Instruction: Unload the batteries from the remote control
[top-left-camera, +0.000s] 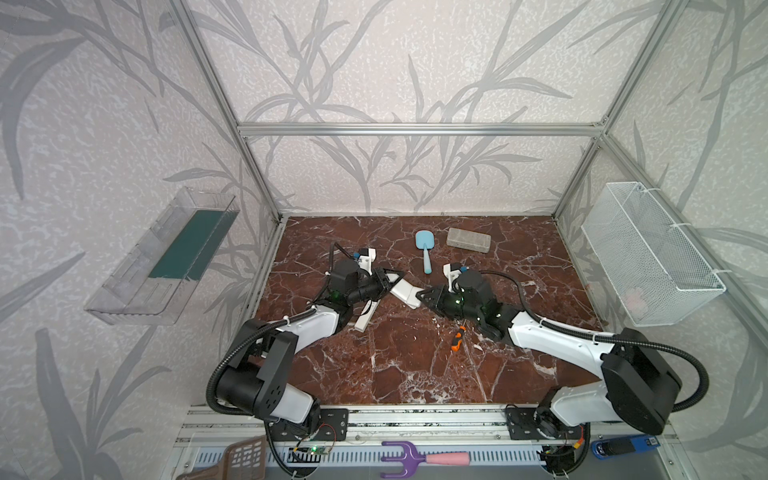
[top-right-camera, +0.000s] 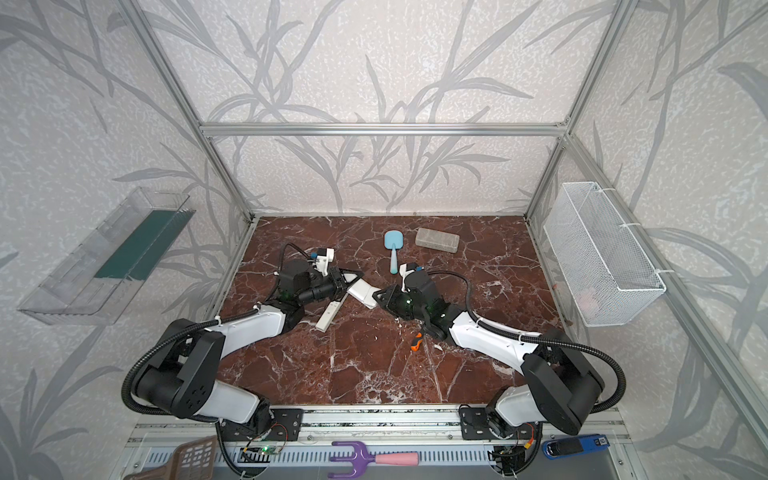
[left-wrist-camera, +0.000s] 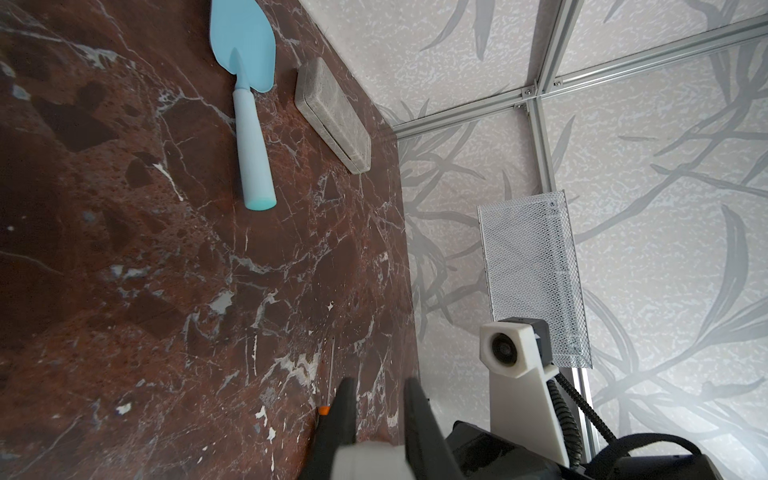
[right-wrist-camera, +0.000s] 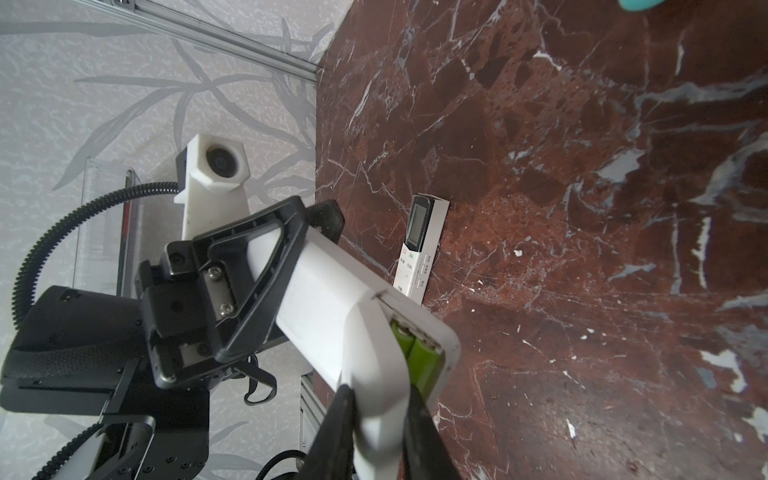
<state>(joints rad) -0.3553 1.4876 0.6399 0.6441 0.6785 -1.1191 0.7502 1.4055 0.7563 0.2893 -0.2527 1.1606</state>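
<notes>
1. My right end effector (right-wrist-camera: 378, 392) is clamped on the white cover (right-wrist-camera: 370, 353).
2. My left end effector (top-left-camera: 397, 277) grips the remote (top-left-camera: 404, 291) at its other end.
3. I see two green batteries (right-wrist-camera: 417, 353) inside the remote, under the half-open cover.

Soft, even, moderately bright light; only faint shadows on the table (top-left-camera: 415, 374). Top views stretch toward their edges. Left wrist view: close remote (left-wrist-camera: 365, 457) blurred.

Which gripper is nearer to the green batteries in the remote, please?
Right. The right gripper grips the remote right beside the batteries; the left gripper holds its opposite end.
</notes>
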